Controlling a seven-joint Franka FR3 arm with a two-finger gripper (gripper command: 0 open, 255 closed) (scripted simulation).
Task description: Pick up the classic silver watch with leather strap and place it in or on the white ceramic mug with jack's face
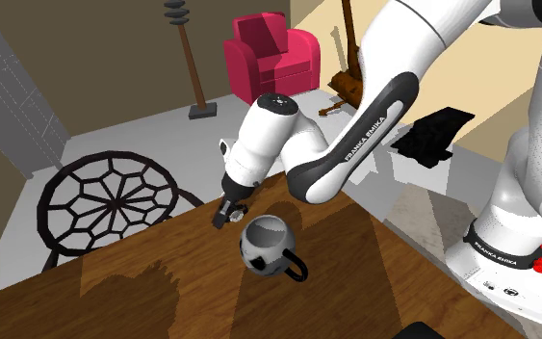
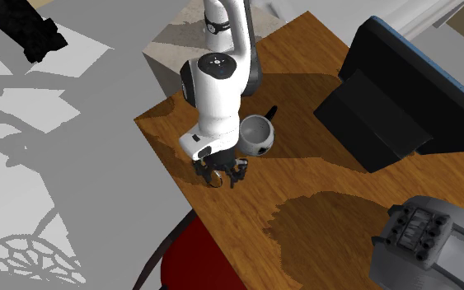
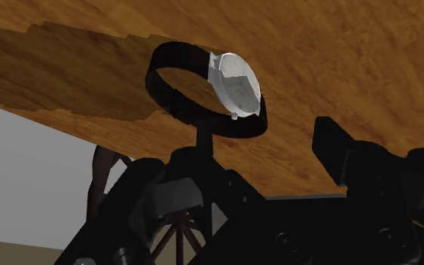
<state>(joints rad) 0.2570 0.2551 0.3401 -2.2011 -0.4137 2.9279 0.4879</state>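
Note:
The watch (image 3: 225, 86) has a silver face and a black strap curled into a loop; it rests on the wooden table (image 3: 338, 60) near its edge. My gripper (image 3: 263, 147) hovers low over it, open, with the watch just beyond one fingertip and nothing clasped. From the second exterior view, the watch (image 2: 216, 178) shows as a small ring between the spread fingers of the gripper (image 2: 218, 172). The white mug (image 1: 267, 243) with black face markings and a black handle stands upright a short way from the gripper (image 1: 228, 212). The same mug (image 2: 255, 134) stands beside the arm's wrist.
The table edge (image 2: 180, 177) runs right by the gripper. A round wire-backed chair (image 1: 110, 197) stands against that edge. A big dark slanted panel (image 2: 403, 91) and a grey bulky object (image 2: 424, 239) occupy the table's far side. A red armchair (image 1: 271, 56) sits across the room.

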